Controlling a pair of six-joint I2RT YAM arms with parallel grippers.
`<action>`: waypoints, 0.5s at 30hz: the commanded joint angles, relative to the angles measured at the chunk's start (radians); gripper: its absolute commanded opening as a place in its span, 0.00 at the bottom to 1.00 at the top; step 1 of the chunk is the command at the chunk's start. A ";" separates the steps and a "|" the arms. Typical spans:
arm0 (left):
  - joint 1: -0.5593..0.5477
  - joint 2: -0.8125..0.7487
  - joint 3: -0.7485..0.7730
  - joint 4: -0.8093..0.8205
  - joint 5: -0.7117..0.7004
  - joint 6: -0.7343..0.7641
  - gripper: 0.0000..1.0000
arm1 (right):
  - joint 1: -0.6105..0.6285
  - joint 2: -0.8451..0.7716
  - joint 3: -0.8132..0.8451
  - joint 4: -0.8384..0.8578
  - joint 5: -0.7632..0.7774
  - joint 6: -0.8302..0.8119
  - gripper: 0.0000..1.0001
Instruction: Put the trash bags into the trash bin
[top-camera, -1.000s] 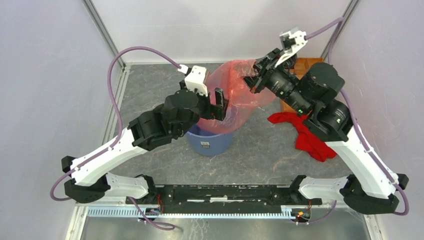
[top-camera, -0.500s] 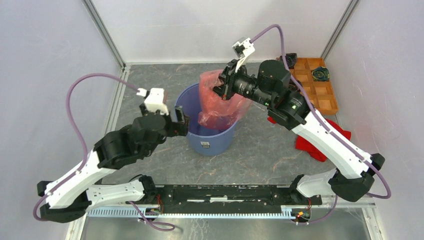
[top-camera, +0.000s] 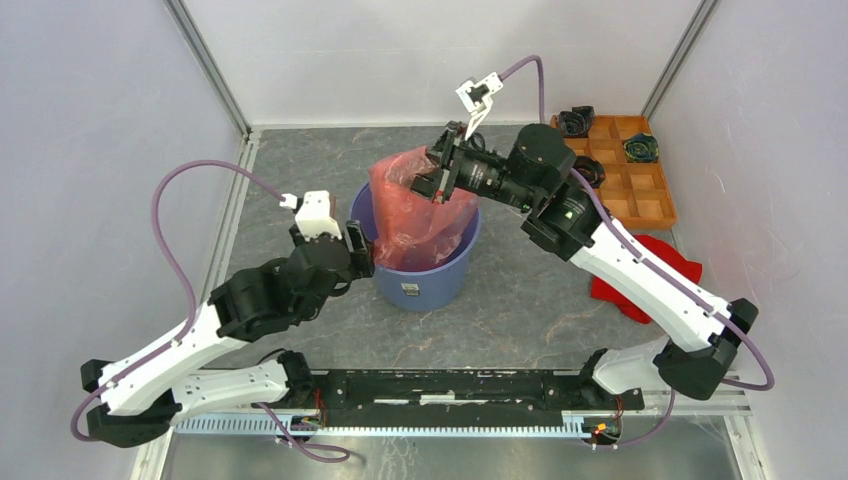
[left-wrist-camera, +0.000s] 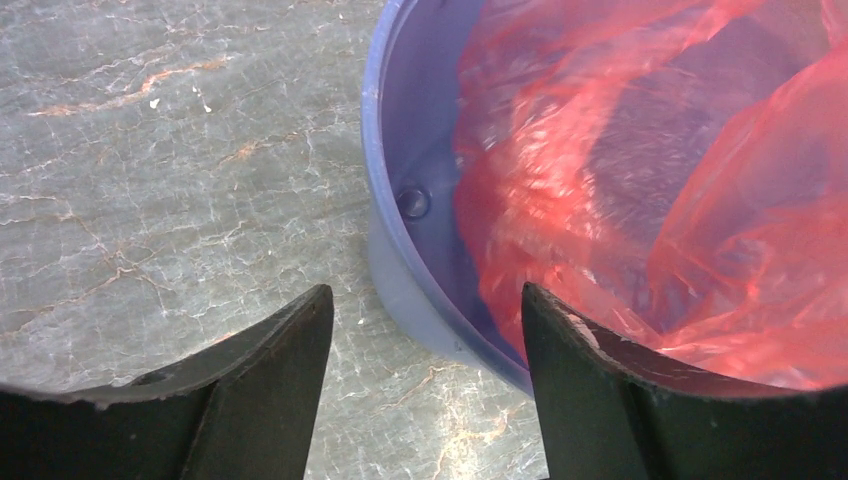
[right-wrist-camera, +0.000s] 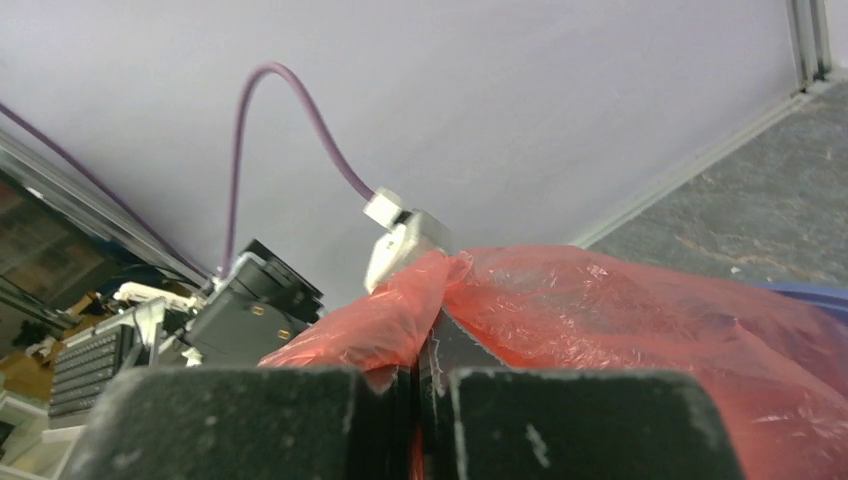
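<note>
The translucent red-pink trash bag (top-camera: 415, 215) hangs into the round blue bucket (top-camera: 425, 285) at the table's middle, its top bunched above the rim. My right gripper (top-camera: 436, 180) is shut on the bag's upper edge over the bucket's far side; in the right wrist view the film (right-wrist-camera: 620, 310) is pinched between the closed fingers (right-wrist-camera: 230, 420). My left gripper (top-camera: 358, 252) is open and empty at the bucket's left rim. In the left wrist view (left-wrist-camera: 428, 310) its fingers straddle the bucket's rim (left-wrist-camera: 385, 190), with the bag (left-wrist-camera: 640, 190) inside.
An opaque red cloth (top-camera: 650, 272) lies on the table right of the bucket, partly under the right arm. An orange compartmented tray (top-camera: 640, 185) holding dark items sits at the back right. Walls enclose the table on three sides.
My left gripper drew back to the bucket's left rim. My right gripper carried the bag leftward and down, so it now hangs inside the bucket.
</note>
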 joint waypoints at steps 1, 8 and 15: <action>0.002 -0.002 -0.043 0.127 -0.017 -0.036 0.70 | 0.001 -0.093 -0.063 0.100 0.037 0.073 0.01; 0.002 0.021 -0.119 0.324 0.022 0.015 0.63 | -0.049 -0.201 -0.282 0.096 0.269 0.153 0.00; 0.003 0.117 -0.124 0.501 0.140 0.037 0.58 | -0.205 -0.173 -0.388 0.108 0.086 0.190 0.01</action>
